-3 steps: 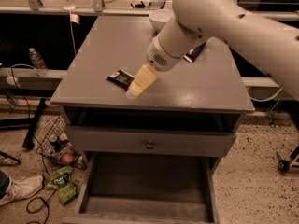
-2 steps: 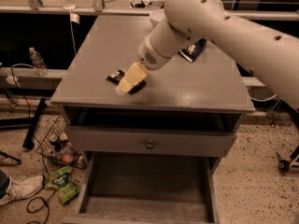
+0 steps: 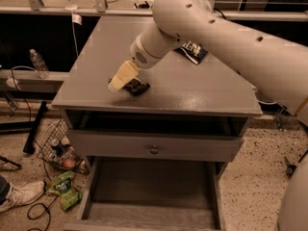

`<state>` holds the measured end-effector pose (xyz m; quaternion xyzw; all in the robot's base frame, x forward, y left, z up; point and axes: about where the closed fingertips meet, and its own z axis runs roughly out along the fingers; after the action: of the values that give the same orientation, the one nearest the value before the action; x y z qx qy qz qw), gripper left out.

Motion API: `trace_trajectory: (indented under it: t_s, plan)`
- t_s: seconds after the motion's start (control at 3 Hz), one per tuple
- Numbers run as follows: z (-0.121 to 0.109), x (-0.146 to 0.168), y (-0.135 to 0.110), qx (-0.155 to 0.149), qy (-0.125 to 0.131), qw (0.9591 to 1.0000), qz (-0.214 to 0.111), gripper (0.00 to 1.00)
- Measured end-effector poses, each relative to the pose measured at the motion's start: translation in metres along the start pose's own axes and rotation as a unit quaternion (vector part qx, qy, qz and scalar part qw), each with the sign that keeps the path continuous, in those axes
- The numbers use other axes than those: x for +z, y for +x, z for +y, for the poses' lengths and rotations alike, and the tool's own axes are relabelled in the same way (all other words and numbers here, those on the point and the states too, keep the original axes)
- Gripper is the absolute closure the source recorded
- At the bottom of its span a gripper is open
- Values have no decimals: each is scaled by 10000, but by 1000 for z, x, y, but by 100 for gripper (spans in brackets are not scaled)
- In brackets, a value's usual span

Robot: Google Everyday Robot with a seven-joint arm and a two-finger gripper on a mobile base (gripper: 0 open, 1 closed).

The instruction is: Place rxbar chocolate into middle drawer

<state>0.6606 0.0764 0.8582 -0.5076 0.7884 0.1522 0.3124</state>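
The rxbar chocolate point(image 3: 136, 86), a small dark flat bar, lies on the grey cabinet top point(image 3: 192, 88) near its front left. My gripper point(image 3: 120, 77), cream-coloured, points down and to the left. Its tip is over the bar's left end and hides that end. The middle drawer point(image 3: 151, 186) is pulled out below the cabinet front, and its bare grey floor is open to view.
A dark blue chip bag point(image 3: 193, 51) lies at the back of the cabinet top, partly behind my arm. A grey drawer front with a round knob point(image 3: 154, 149) sits above the open drawer. A green bag point(image 3: 65, 189), a shoe point(image 3: 19, 194) and cables are on the floor at left.
My gripper has moved left across the cabinet top and now covers the bar's left end. The bar now shows on the gripper's right side instead of its left.
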Motion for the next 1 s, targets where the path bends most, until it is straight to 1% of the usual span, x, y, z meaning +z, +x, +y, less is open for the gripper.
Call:
trace_trajectory:
  t_s: [0.33, 0.67, 1.0]
  plan:
    - [-12, 10, 4, 132, 61, 9999, 20, 0]
    - [-21, 19, 13, 293, 14, 9996, 47, 15]
    - [-30, 25, 25, 465, -54, 9989, 63, 47]
